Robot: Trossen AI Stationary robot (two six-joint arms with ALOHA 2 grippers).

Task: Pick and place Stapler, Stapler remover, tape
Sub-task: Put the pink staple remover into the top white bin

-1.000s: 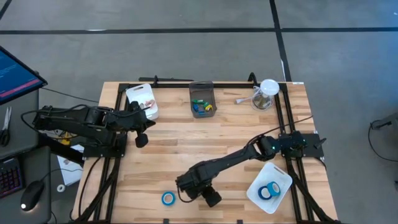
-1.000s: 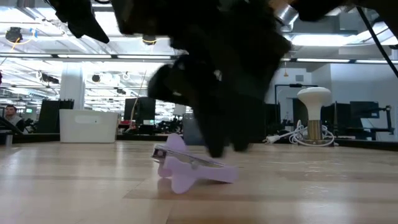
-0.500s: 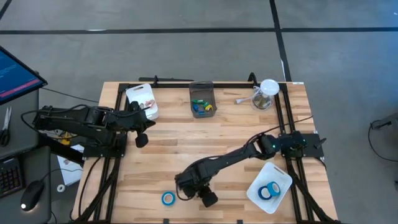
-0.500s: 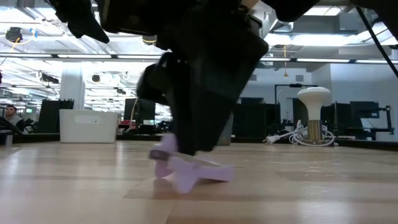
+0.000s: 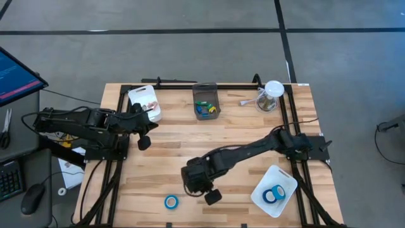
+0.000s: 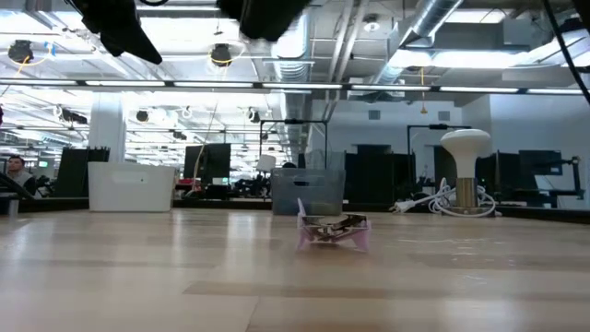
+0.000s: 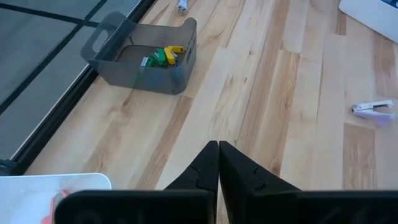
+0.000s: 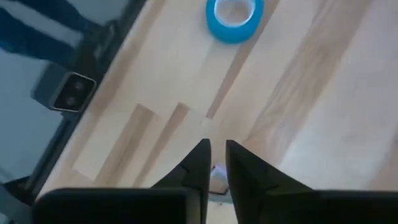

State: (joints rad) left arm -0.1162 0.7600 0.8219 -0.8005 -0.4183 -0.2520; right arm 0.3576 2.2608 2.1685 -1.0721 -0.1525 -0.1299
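Two tape rolls [image 5: 274,195] sit in the white tray [image 5: 288,180] at the worktop's [image 5: 190,147] front right corner, the third roll [image 5: 171,201] and staple remover [image 6: 332,231] lie loose, my right fingers [image 8: 200,157] barely apart and empty, left fingers [image 7: 209,159] together.

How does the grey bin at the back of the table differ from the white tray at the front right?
The grey bin is dark; the white tray is bright white. The grey bin sits square to the edge of the table; the white tray is turned at an angle. The grey bin holds small green, yellow and blue items; the white tray holds two blue tape rolls. Both are open-topped rectangular containers.
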